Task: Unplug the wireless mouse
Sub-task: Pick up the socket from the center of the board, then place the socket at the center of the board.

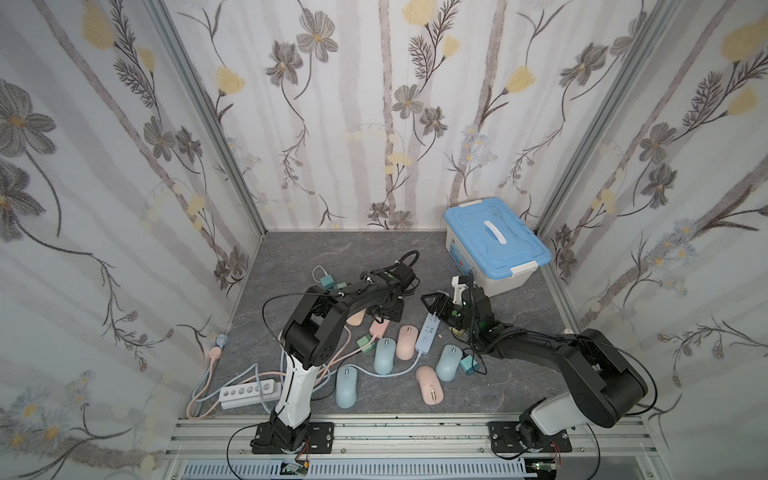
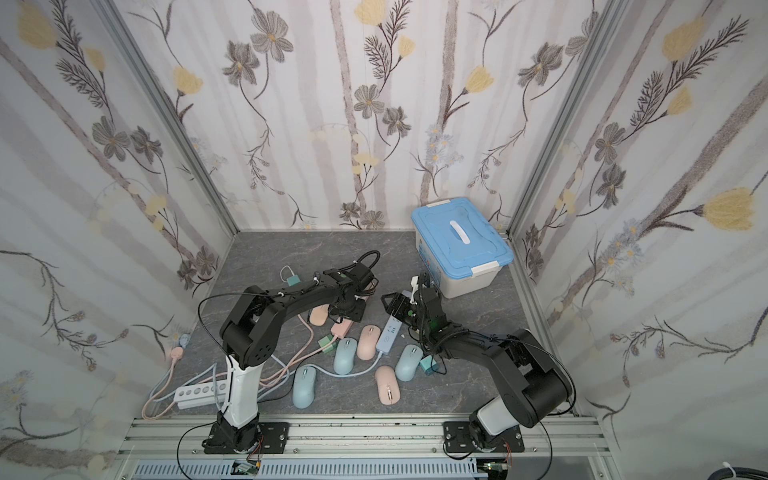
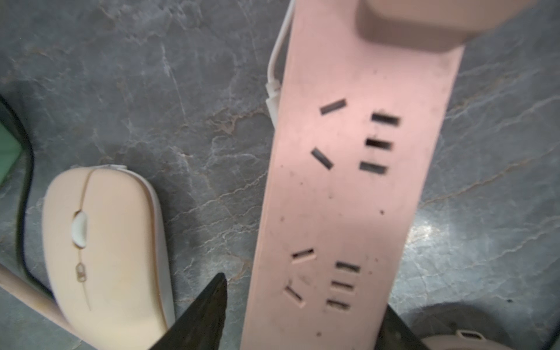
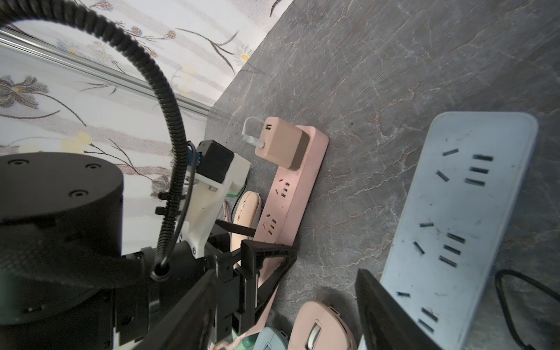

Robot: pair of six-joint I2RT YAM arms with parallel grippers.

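Here, the left gripper (image 3: pixel 306 297) stands released astride the pink power strip (image 3: pixel 348 197), one finger (image 3: pixel 209 312) a little apart from its side. The pink wireless mouse (image 3: pixel 103 242) lies just beside the strip. Further, a beige charger (image 4: pixel 281 142) sits plugged into its end. The right gripper (image 1: pixel 430 304) hovers released, empty.

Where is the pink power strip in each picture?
In a top view: pink power strip mid-table, only its near end showing.
In a top view: same mid-table spot.
Left wrist: big, running from top to bottom, right of centre.
Right wrist: near the centre, with a charger plugged in.
Shared landmark: the pink mouse lying right beside it.
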